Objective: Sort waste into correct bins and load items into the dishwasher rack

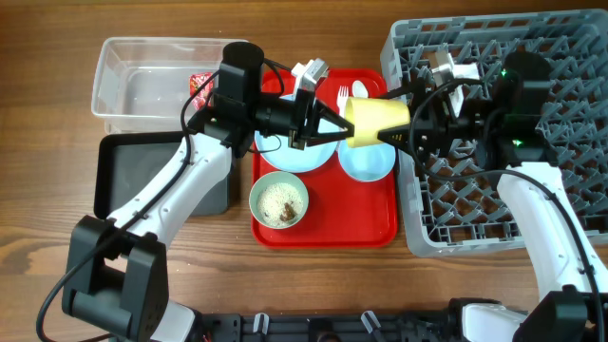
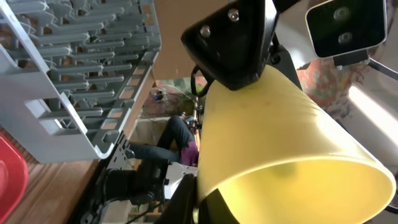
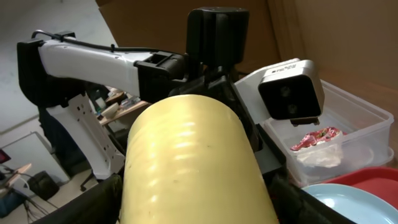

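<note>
Yellow cup point(image 1: 377, 122) hangs above the red tray point(image 1: 380, 223), just beside the rack point(image 1: 532, 218). The right gripper point(image 1: 407, 133) clamps its narrow end. The left gripper point(image 1: 328, 122) meets its rim, but its hold cannot be determined.

- **Done:** wrapper point(image 1: 200, 87) and tissue point(image 3: 320, 155) lie in the clear tub point(image 1: 123, 57).
- **Outstanding:** scraps point(image 1: 281, 201) in the green bowl point(image 1: 258, 190); plate point(image 1: 304, 157), blue bowl point(image 1: 368, 163) and fork point(image 1: 342, 95) on the tray.
- **Rack:** no item seen in it.

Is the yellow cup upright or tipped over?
Tipped sideways: the yellow cup hangs horizontal between the left gripper and right gripper.
</note>
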You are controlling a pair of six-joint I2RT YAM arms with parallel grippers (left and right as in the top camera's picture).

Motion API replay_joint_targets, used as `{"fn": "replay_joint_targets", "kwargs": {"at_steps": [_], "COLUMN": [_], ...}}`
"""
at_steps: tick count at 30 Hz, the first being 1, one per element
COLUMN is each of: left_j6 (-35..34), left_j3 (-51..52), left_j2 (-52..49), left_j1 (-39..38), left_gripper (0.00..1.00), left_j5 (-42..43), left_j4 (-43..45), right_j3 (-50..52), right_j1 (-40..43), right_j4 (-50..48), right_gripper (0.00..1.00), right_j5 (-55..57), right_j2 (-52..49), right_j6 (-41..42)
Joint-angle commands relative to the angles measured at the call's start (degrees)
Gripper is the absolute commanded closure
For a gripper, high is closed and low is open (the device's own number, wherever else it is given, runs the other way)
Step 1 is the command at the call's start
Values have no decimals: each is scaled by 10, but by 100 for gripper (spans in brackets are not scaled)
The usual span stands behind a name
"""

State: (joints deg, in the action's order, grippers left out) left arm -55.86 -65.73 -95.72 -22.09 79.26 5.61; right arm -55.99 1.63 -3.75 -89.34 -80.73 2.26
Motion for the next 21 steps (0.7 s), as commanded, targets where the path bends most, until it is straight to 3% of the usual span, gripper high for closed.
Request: {"fn": "replay_joint_targets", "kwargs": {"at_steps": [1,9,11,13,14,15,17,19,21], "left_j6": [1,1,1,9,46,54,62,62,80], "left_j3": [-3,-3,-3,-3,-3,-3,-3,-3,-2], "left_j2": [-4,-4,-4,-4,-4,-4,-4,-4,-4], "left_j1": [-2,-1,5,23,34,43,50,50,50], "left_gripper": [96,96,83,62,60,62,94,96,93], "left_j5": [-8,-27,-29,-31,-33,-50,-74,-75,-78], "left_j4": [2,2,2,2,-2,-20,-39,-39,-43], "right_j3": [-9,-9,-9,-9,-9,-9,-9,-9,-9], "right_j1": [-3,-3,-3,-3,-3,-3,-3,-3,-3], "right_j4": [0,2,4,4,4,4,4,7,8], "right_gripper": [29,37,39,42,45,50,50,49,42], "right_j5": [-5,-5,-5,-1,18,40,45,49,51], "right_j2": [-1,-1,-1,-1,-1,-1,-1,-1,-1], "right_j6": [9,14,19,24,41,63,69,70,77]}}
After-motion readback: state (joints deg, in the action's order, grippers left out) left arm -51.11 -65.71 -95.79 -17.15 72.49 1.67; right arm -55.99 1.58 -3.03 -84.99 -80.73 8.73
